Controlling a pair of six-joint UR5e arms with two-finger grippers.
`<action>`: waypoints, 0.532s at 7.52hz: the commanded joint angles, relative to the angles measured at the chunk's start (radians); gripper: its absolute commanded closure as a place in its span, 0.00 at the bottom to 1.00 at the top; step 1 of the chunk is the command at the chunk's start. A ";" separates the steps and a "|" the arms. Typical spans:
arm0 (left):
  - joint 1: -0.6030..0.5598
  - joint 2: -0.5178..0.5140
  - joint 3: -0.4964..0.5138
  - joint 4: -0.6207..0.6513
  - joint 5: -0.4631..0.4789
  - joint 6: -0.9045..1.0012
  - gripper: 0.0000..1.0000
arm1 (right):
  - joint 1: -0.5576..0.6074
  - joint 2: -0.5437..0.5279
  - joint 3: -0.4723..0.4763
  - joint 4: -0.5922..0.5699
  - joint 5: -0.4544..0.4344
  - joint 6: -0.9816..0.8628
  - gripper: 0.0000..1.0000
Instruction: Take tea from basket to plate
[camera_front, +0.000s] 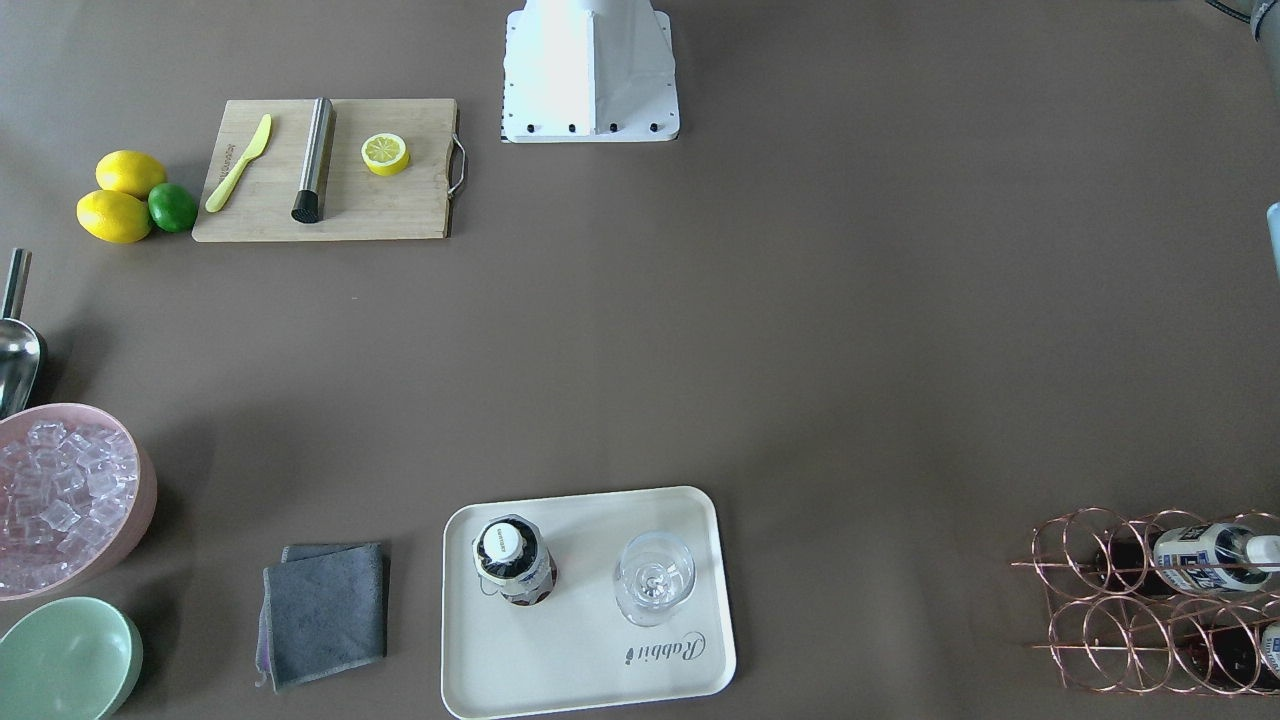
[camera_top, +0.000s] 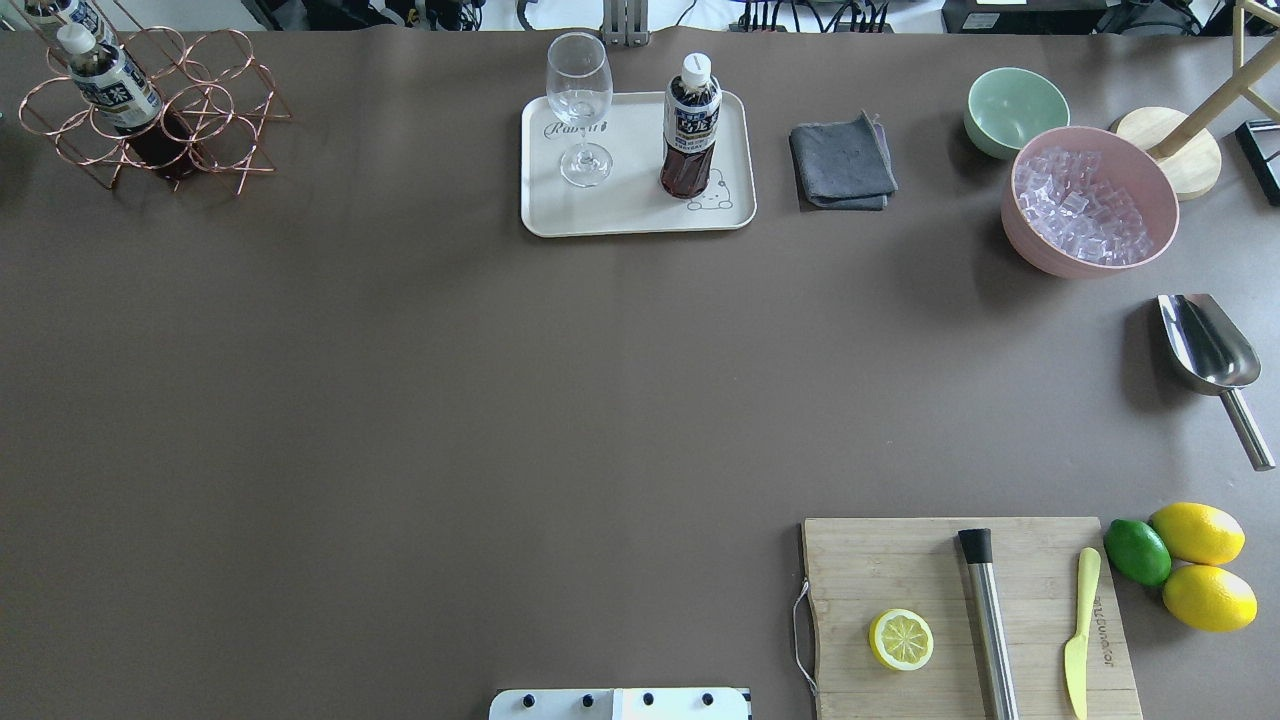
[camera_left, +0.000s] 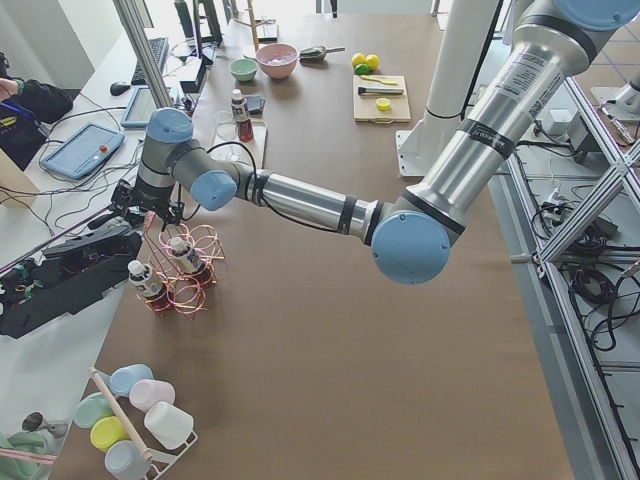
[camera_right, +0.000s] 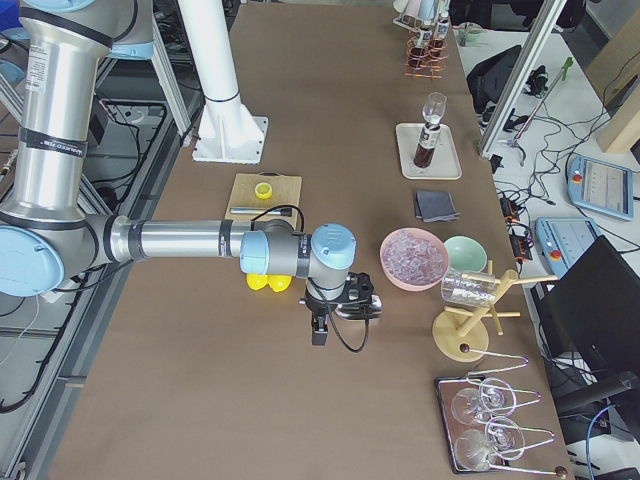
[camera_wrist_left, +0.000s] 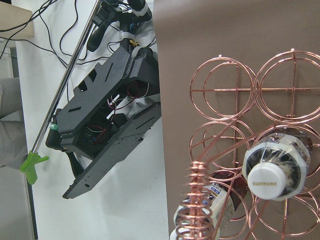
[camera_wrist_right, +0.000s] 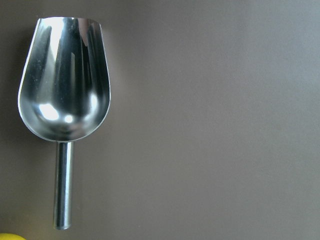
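Note:
One tea bottle (camera_top: 690, 125) stands upright on the cream plate (camera_top: 630, 212), next to a wine glass (camera_top: 580, 110); it also shows in the front view (camera_front: 513, 560) on the plate (camera_front: 580, 650). Two more tea bottles (camera_top: 110, 85) stand in the copper wire basket (camera_top: 225, 100) at the far left corner. The left wrist view looks down on one white cap (camera_wrist_left: 275, 172) in the basket (camera_wrist_left: 225, 90). My left gripper (camera_left: 150, 215) hovers just above the basket; I cannot tell if it is open. My right gripper (camera_right: 318, 330) hangs over the metal scoop (camera_wrist_right: 65, 85); I cannot tell its state.
A grey cloth (camera_top: 842, 162), a mint bowl (camera_top: 1015, 108) and a pink bowl of ice (camera_top: 1090, 200) stand right of the plate. The cutting board (camera_top: 965, 615) holds a lemon half, a steel muddler and a knife. Lemons and a lime (camera_top: 1185, 560) lie beside it.

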 joint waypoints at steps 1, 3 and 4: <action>-0.005 0.002 -0.015 -0.002 -0.014 -0.004 0.02 | -0.007 0.005 -0.002 0.002 -0.016 0.002 0.01; -0.023 0.077 -0.149 0.004 -0.058 -0.012 0.02 | -0.007 0.006 0.001 0.002 -0.016 0.002 0.01; -0.062 0.120 -0.213 0.006 -0.079 -0.022 0.02 | -0.007 0.005 0.002 0.002 -0.016 0.002 0.01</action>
